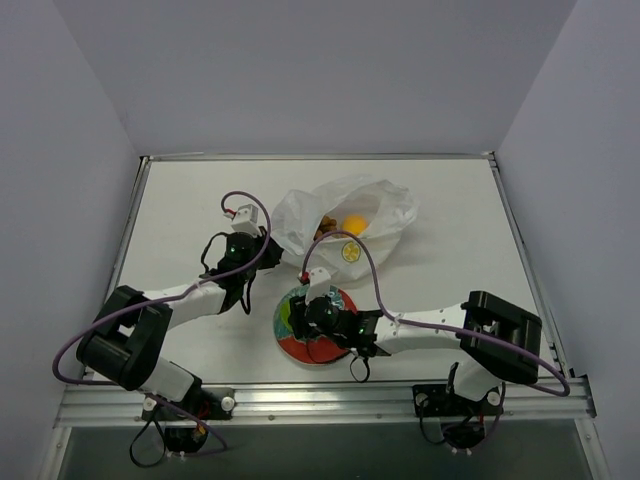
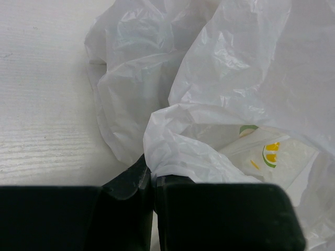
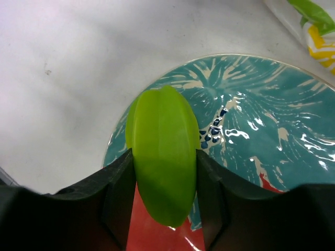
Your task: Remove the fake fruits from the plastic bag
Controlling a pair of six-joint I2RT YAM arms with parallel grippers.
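Observation:
The white plastic bag (image 1: 345,215) lies at the table's middle back, its mouth open. Inside show the orange-yellow ball fruit (image 1: 355,222) and the tan berries (image 1: 325,228). My left gripper (image 1: 258,262) is shut on a fold of the bag's edge (image 2: 172,151) at the bag's left side. My right gripper (image 1: 300,322) is shut on the green oblong fruit (image 3: 163,151) and holds it over the left part of the red-and-teal plate (image 3: 272,125). The plate (image 1: 335,350) sits in front of the bag.
The table's raised rim (image 1: 320,157) runs along the back and sides. Purple cables (image 1: 365,262) loop over both arms. A corner of the bag with a lemon print (image 3: 316,31) shows beyond the plate.

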